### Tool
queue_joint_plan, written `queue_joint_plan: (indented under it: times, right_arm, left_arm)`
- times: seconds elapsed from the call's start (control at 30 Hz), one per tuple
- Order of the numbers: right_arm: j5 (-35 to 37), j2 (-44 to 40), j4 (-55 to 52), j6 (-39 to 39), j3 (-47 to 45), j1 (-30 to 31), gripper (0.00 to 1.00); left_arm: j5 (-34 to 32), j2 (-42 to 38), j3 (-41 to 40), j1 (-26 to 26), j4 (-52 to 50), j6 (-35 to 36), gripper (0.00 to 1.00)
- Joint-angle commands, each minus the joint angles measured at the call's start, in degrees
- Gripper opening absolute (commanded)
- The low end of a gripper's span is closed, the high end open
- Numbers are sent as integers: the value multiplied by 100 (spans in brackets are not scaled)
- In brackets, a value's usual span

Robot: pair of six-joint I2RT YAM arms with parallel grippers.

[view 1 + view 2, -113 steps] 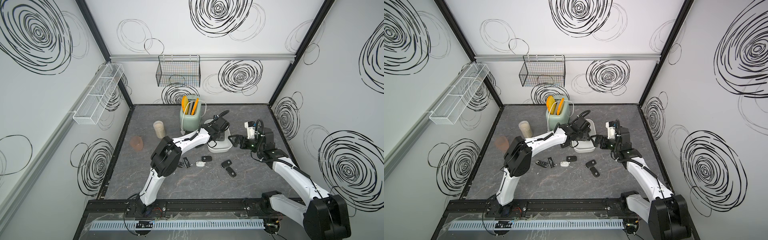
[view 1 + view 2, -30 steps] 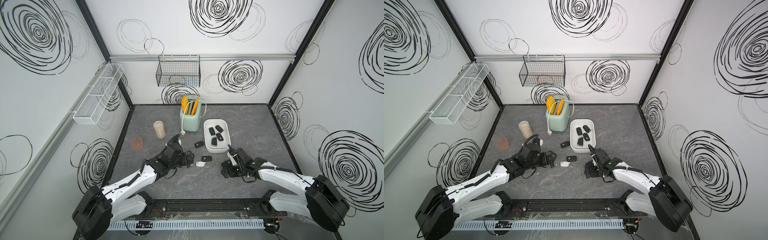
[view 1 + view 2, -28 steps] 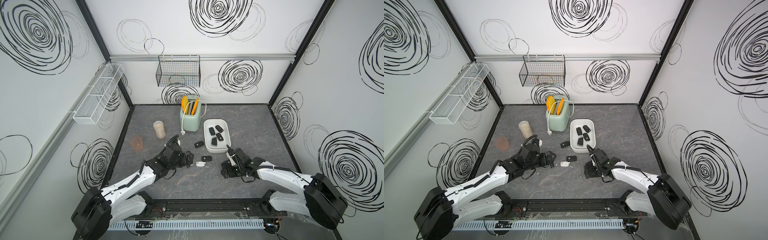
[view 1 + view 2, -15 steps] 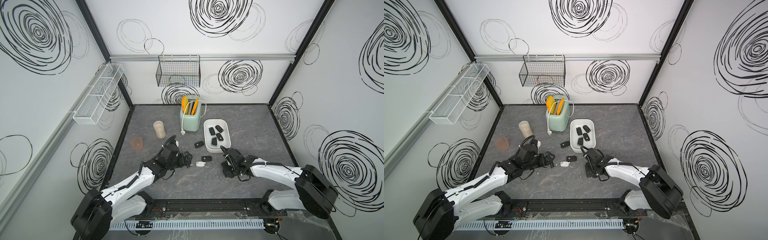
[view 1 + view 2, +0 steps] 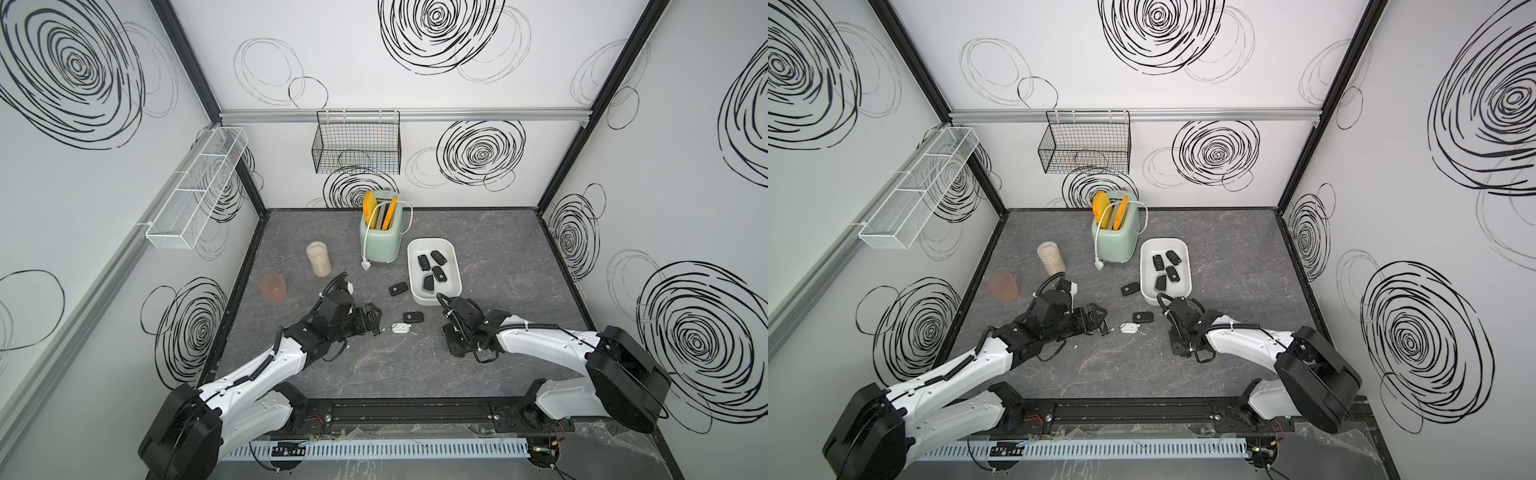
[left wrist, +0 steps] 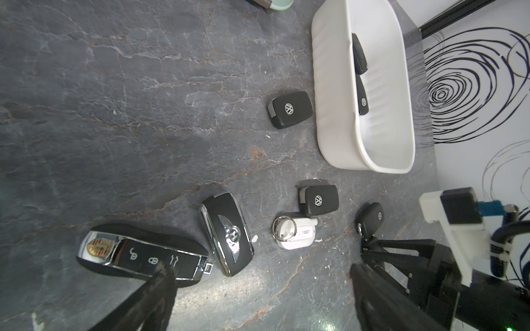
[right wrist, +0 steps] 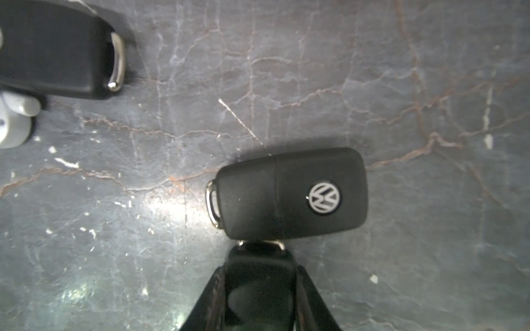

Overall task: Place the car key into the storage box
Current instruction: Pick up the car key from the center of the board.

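My right pincer (image 5: 456, 340) is down at the table (image 5: 519, 257), near the front end of the storage box (image 5: 412, 274). The car key (image 7: 292, 195) lies flat on the table there, outside the box and not touching it, with its VW badge up. Its long axis runs crosswise to my fingers (image 7: 206, 309). The ring end points toward the white tag (image 6: 294, 232) and the badge end points away. A second black key between my fingertips meets one long side of the key, and I cannot tell whether the jaws are clamped on anything. My left pincer (image 5: 371, 319) hangs with its jaws wide apart over the Porsche fob (image 6: 140, 255) and the winged-badge fob (image 6: 229, 232). A few seconds ago both arms reached back to the box and the left one covered it. Now both are drawn to the front, and the box shows four black keys (image 5: 438, 257). Over the last second my right pincer has barely shifted.
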Motion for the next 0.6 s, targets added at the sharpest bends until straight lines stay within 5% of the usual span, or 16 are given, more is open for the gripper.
queue_joint_plan:
  times: [0.0, 0.57]
  right_arm:
    - [-304, -91, -455, 140, 133, 58, 27]
    - [-583, -484, -360, -531, 1499, -930, 27]
  left_arm:
    - [19, -54, -11, 53, 138, 3, 98]
    - [231, 555, 467, 212, 177, 507, 98]
